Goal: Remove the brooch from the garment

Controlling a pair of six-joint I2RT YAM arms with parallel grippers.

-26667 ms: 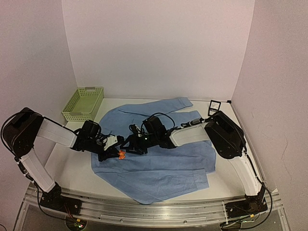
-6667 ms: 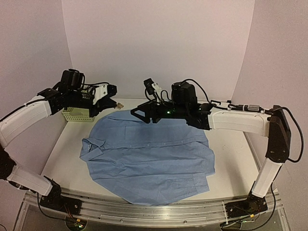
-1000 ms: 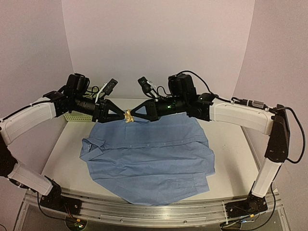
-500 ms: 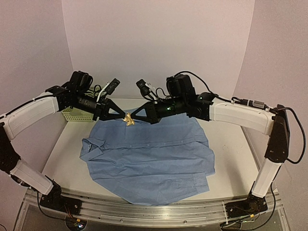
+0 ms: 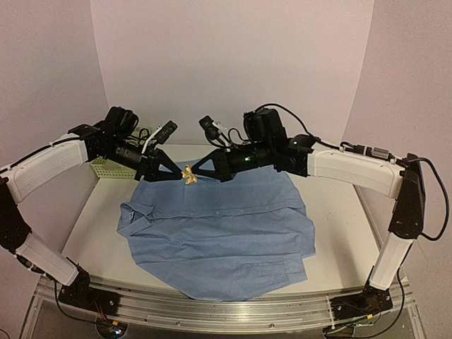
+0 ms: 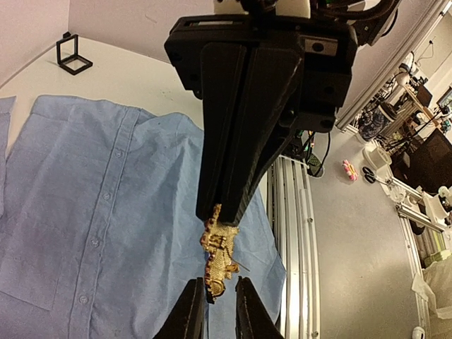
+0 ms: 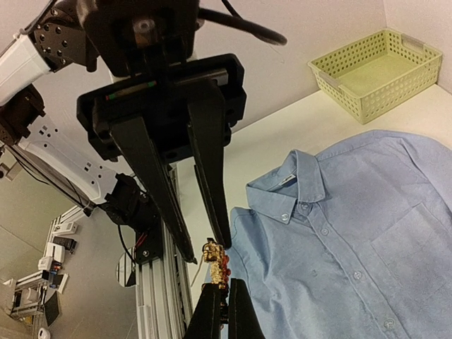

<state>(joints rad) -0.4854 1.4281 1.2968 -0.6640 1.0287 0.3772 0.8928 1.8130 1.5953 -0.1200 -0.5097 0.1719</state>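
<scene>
Brooch (image 7: 216,265) pinched in right claw (image 7: 220,296), left claw (image 6: 215,304) hold unclear.

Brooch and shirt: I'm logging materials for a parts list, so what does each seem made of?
The small gold-and-red clustered brooch looks like gilt metal with red beads: bumpy, glinting surface, though plastic is possible. The large light blue button-up shirt looks like matte woven cotton or a blend: soft creases, no shine.

I log the white desk (image 5: 99,236) carrying the light blue garment (image 5: 219,233) spread flat mid-desk, green basket (image 7: 388,85) far-left corner, black frame (image 6: 74,55) far-right corner.
</scene>
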